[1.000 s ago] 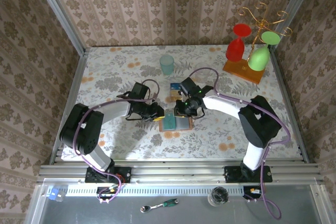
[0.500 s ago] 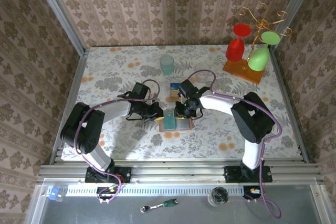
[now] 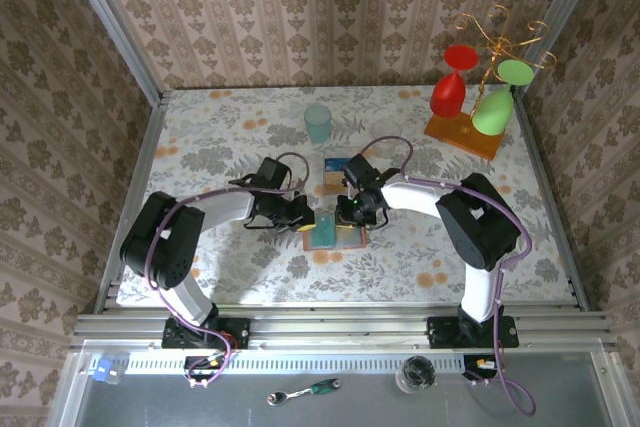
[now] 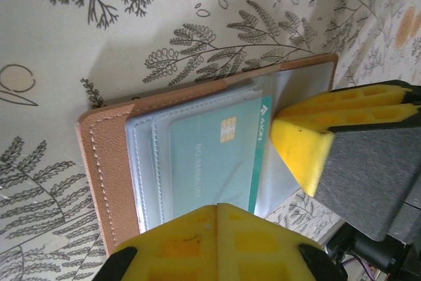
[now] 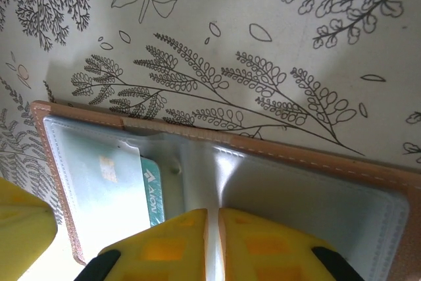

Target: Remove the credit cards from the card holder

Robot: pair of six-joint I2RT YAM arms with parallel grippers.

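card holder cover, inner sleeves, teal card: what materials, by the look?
Card holder cover: tan leather or faux leather, matte; stitched edge.
Inner sleeves: clear soft plastic, glossy; glare and wrinkles.
Teal card: likely rigid plastic, smooth; gold chip, printed text.

The left fingers (image 4: 177, 248) and right fingers (image 5: 164, 248) crowd the card holder (image 3: 345, 239); open table (image 3: 400, 257) lies nearer.

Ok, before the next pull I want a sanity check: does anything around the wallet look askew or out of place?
The teal card sits partly out of its clear pocket in the open card holder, its logo edge poking toward the fold. Nothing looks spilled or damaged.
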